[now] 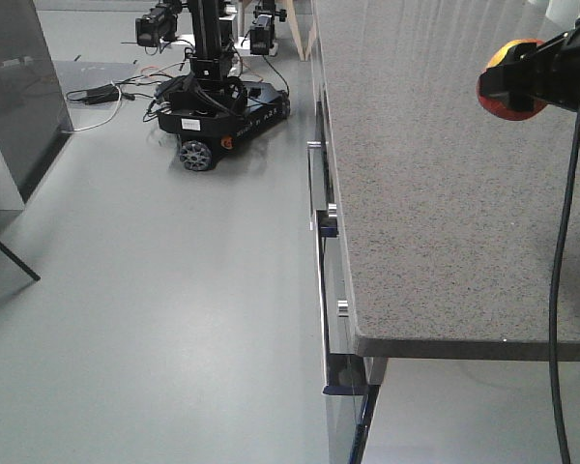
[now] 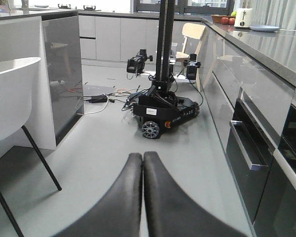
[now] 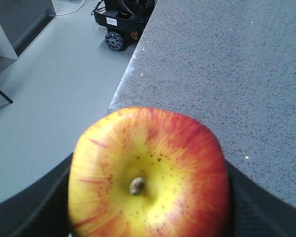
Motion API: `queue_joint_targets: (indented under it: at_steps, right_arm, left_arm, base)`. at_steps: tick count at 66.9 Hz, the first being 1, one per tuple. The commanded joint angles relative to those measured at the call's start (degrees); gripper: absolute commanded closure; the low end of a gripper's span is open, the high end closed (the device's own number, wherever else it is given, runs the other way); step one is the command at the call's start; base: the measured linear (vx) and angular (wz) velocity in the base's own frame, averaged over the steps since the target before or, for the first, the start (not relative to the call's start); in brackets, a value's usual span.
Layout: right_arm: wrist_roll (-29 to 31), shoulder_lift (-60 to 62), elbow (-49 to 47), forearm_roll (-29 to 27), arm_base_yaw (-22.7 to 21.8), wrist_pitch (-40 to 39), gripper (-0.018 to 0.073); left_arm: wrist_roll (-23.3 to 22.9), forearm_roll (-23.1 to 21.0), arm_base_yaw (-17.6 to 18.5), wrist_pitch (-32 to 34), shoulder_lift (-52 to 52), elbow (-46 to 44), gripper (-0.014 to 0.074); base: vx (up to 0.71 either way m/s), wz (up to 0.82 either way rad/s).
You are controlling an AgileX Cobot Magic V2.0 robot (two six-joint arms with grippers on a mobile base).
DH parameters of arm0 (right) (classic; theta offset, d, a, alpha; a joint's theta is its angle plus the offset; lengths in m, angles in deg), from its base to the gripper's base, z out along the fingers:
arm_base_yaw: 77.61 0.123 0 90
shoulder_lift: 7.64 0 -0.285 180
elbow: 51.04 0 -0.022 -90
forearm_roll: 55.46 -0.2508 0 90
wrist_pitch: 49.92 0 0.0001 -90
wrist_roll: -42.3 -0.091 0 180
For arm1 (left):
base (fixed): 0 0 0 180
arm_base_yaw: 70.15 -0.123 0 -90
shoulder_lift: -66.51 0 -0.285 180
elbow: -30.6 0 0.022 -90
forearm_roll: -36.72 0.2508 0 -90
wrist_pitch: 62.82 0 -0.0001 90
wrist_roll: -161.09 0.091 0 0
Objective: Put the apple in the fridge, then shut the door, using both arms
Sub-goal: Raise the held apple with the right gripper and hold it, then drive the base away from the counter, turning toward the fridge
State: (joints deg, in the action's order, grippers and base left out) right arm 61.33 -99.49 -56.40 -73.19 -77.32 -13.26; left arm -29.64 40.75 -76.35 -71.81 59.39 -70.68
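Note:
The red and yellow apple [image 1: 510, 110] hangs above the grey speckled counter [image 1: 445, 213] at the far right, with my right gripper [image 1: 514, 81] shut on it. In the right wrist view the apple [image 3: 148, 173] fills the lower middle, stem end toward the camera, and black fingers [image 3: 34, 207] press on both sides. My left gripper [image 2: 142, 158] is shut with nothing in it, its fingers touching, low over the grey floor. The fridge and its door are out of view.
A black wheeled robot base [image 1: 217, 106] with cables stands on the floor ahead, also the robot base [image 2: 163, 106] in the left wrist view. Cabinet fronts with handles [image 1: 314, 193] run under the counter. A white chair [image 2: 12, 94] and a dark grey cabinet [image 2: 61, 74] stand left.

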Motion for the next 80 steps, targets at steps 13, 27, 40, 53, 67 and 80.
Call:
queue_joint_targets:
  at_steps: [13,27,40,53,67,80]
  right_arm:
    - [0.2,2.1,-1.9,-0.8,-0.2,-3.8,0.0409]
    - [0.2,2.1,-1.9,-0.8,-0.2,-3.8,0.0409]
    - [0.2,2.1,-1.9,-0.8,-0.2,-3.8,0.0409]
    - [0.2,2.1,-1.9,-0.8,-0.2,-3.8,0.0409]
    - [0.2,2.1,-1.9,-0.8,-0.2,-3.8,0.0409]
    - [0.2,2.1,-1.9,-0.8,-0.2,-3.8,0.0409]
  left_arm:
    - [0.0,-0.4,0.3,4.2,0.9,1.5,0.0602]
    - [0.0,-0.4,0.3,4.2,0.9,1.5,0.0602]
    - [0.0,-0.4,0.3,4.2,0.9,1.5,0.0602]
    - [0.0,-0.4,0.3,4.2,0.9,1.5,0.0602]
    - [0.0,-0.4,0.3,4.2,0.9,1.5,0.0602]
    - [0.0,-0.4,0.3,4.2,0.9,1.5,0.0602]
  base:
    - [-0.02,0.07]
    - [-0.03,0.12]
    - [-0.03,0.20]
    - [-0.03,0.32]
    - [-0.03,0.39]
    - [-0.03,0.43]
